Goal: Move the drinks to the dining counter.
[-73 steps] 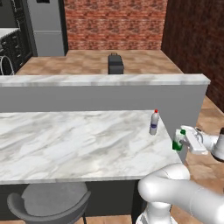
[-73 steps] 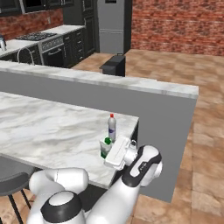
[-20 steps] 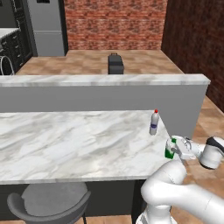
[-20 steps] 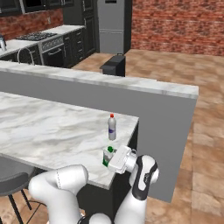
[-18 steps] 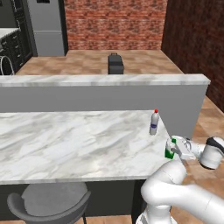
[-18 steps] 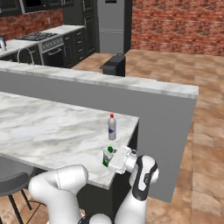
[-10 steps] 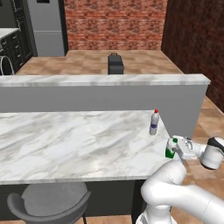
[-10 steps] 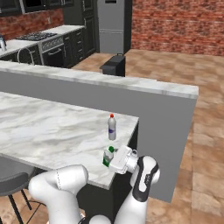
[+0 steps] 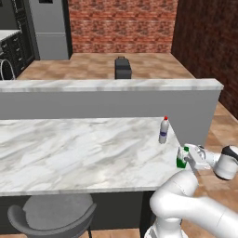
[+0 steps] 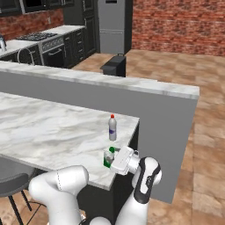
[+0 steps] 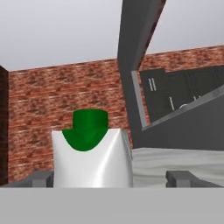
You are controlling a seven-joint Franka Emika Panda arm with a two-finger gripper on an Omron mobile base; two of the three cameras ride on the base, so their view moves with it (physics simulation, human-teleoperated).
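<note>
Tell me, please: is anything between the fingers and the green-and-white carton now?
Nothing visible. In the hand view the carton sits directly between the two spread fingers, standing on the dining counter near its end. The red-capped bottle stands farther in, apart.

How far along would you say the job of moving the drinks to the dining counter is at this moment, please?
Done: the red-capped bottle stands on the dining counter. In hand: the green-and-white carton sits at the counter's right end, the tool around it with jaws apart. Left: backing the open tool away from the carton.
</note>
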